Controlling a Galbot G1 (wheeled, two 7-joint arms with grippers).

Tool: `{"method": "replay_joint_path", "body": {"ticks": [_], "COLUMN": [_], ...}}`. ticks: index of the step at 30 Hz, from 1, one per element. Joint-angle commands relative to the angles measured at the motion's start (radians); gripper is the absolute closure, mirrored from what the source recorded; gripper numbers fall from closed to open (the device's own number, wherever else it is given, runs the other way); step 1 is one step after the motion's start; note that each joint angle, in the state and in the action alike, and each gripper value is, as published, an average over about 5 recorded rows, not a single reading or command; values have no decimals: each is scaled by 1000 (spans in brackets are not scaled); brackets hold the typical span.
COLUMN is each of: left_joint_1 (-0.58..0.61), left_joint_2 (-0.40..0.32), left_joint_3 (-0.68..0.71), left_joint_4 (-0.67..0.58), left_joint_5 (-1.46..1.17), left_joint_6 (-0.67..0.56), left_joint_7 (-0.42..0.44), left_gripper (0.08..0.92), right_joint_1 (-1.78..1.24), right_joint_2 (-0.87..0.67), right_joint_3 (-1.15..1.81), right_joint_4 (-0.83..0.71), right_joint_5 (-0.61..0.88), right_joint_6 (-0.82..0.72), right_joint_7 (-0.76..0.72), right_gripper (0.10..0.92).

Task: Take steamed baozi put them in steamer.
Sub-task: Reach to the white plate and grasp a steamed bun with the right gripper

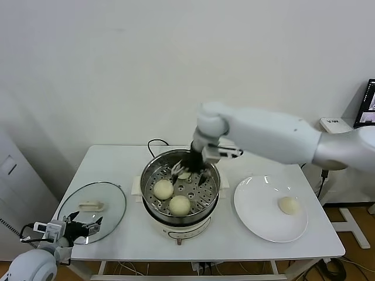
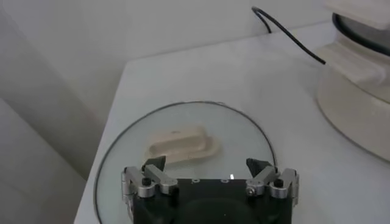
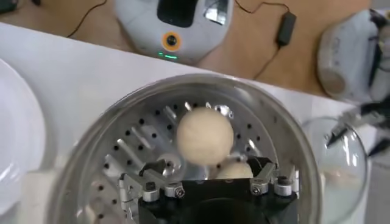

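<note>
The steamer (image 1: 153, 209) stands at the table's middle, its perforated tray bare in places. Two baozi (image 1: 163, 189) (image 1: 180, 205) lie on the tray's near side. A third baozi (image 1: 184, 174) sits at the far side, under my right gripper (image 1: 190, 170), which is open with its fingers spread either side and gripping nothing. In the right wrist view my right gripper (image 3: 207, 173) hangs over the steamer (image 3: 277, 131), a baozi (image 3: 204, 135) just ahead of the jaws and another (image 3: 234, 170) partly hidden. One more baozi (image 1: 288, 205) lies on the white plate (image 1: 258, 216). My left gripper (image 1: 82, 227) is parked, open.
A round glass lid (image 1: 111, 202) with a white handle (image 1: 91, 206) lies left of the steamer, under my left gripper (image 2: 207, 165). The steamer's black cord (image 1: 153, 143) runs behind it. The table's front edge is close to the plate and the lid.
</note>
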Motion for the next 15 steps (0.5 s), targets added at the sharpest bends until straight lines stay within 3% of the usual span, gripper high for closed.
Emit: {"method": "replay_joint_path", "body": {"ticks": [1,9,15], "left_joint_1": [-4,-15,-20], "left_joint_2": [4,2,-3], "left_joint_3": [4,15,15], "left_joint_4": [-4,-12,-20], "left_joint_5": [0,0,1], "left_joint_6": [2,8,11], "left_joint_7": [0,0,0], "left_gripper": [177,177,177], "right_joint_1": [340,300,123], "right_joint_2": [-306,-470,-502], "right_joint_3": [-305,-446,-367], "right_joint_4": [-49,-100,-149], "right_joint_5": [366,367,326], "right_joint_6": [-505,-514,-529], "right_joint_7": [-78,-122,-86], "right_gripper": [203,203,203]}}
